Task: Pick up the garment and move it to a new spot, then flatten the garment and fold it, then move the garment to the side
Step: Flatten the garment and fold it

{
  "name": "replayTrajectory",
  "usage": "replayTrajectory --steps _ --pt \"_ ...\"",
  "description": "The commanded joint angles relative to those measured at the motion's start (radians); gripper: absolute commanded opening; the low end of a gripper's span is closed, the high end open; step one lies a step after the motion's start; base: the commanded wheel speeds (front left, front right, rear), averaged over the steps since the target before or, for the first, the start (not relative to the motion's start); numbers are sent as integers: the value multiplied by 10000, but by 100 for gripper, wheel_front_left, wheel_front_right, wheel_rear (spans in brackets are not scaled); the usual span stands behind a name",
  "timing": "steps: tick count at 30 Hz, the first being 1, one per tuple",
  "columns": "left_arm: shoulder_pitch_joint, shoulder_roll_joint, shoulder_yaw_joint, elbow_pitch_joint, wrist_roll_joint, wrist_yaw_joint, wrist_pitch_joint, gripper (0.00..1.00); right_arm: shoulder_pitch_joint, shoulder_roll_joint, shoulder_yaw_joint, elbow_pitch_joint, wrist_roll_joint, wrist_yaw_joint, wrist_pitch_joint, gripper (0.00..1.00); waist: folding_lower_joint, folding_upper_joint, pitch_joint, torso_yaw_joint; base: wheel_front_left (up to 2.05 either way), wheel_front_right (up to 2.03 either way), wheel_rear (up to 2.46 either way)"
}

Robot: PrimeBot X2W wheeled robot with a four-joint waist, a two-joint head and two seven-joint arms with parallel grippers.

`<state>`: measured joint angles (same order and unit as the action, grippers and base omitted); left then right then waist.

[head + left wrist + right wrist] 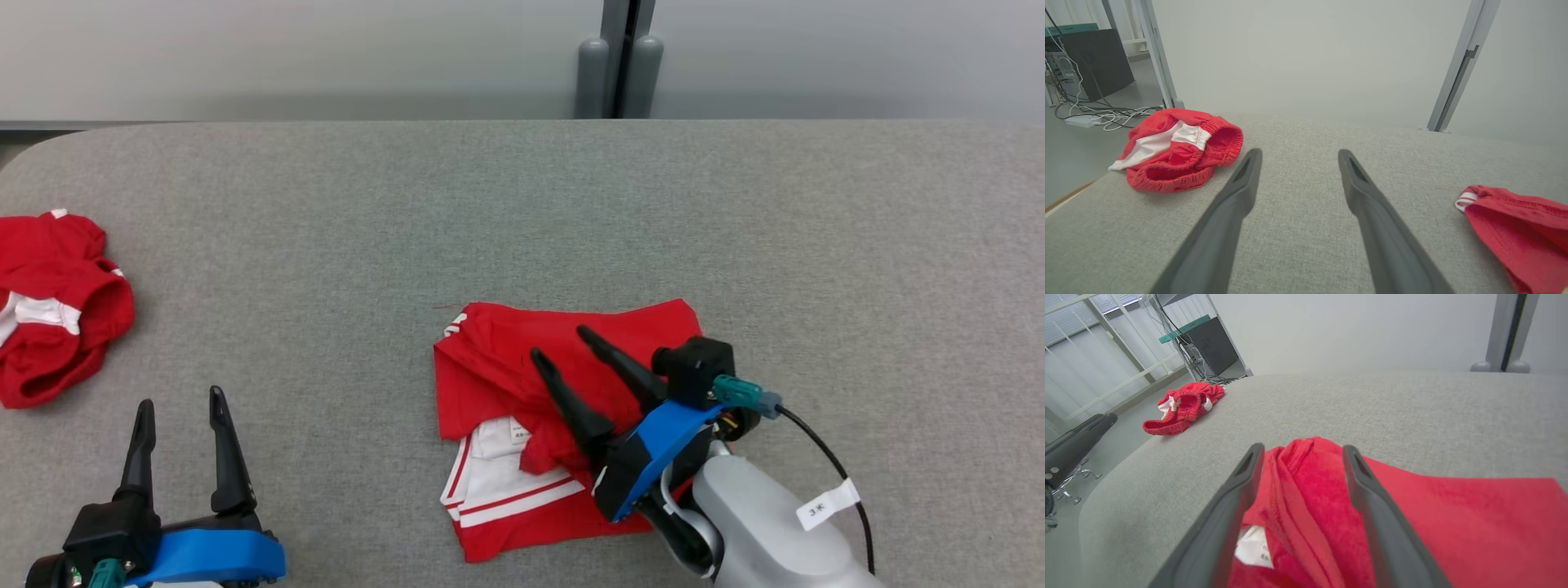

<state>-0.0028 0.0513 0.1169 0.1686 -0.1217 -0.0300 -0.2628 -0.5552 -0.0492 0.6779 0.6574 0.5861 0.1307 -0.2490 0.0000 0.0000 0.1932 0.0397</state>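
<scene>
The garment [490, 359] is red with white stripes and lies partly folded on the grey table, a white-striped panel and a label showing at its front left. My right gripper [562, 343] hovers over its middle, open, fingers pointing to the far left. In the right wrist view a rumpled ridge of the garment [1453, 514] runs between the spread fingers of the right gripper [1302, 448]. My left gripper [181, 398] stands open over bare table at the lower left, holding nothing. In the left wrist view the left gripper [1299, 152] has the garment's edge [1523, 232] off to its right.
A second red and white garment [49, 310] lies bunched at the table's left edge, also seen as a crumpled heap [1175, 151] and far off [1184, 406]. The grey cloth-covered table [735, 229] runs wide to the right. A grey post [620, 57] stands behind it.
</scene>
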Motion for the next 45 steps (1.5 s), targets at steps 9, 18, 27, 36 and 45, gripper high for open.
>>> replayTrajectory --steps 9,18,27,36,45 --pt "142 -16 250 -148 156 -85 -27 100 786 -414 -2654 -839 -1762 2 -171 100 0 0 -221 -462 0 0 0" --pt "216 -15 251 -172 178 -113 -27 100 2629 -550 -4968 -2837 -2853 2 -174 100 0 0 -331 -666 0 0 0" --pt "384 -15 233 -78 271 -156 -27 100 4157 -237 -5950 -4022 -3224 2 -175 100 0 0 -618 -622 0 0 0" --pt "519 -16 153 87 290 -199 -27 100 4931 -41 -6122 -4206 -3578 2 -176 100 0 0 -831 -456 0 0 0" --pt "634 -15 162 244 361 -239 -27 100 5126 -13 -6285 -3967 -3784 2 -176 100 0 0 -995 -345 0 0 0"
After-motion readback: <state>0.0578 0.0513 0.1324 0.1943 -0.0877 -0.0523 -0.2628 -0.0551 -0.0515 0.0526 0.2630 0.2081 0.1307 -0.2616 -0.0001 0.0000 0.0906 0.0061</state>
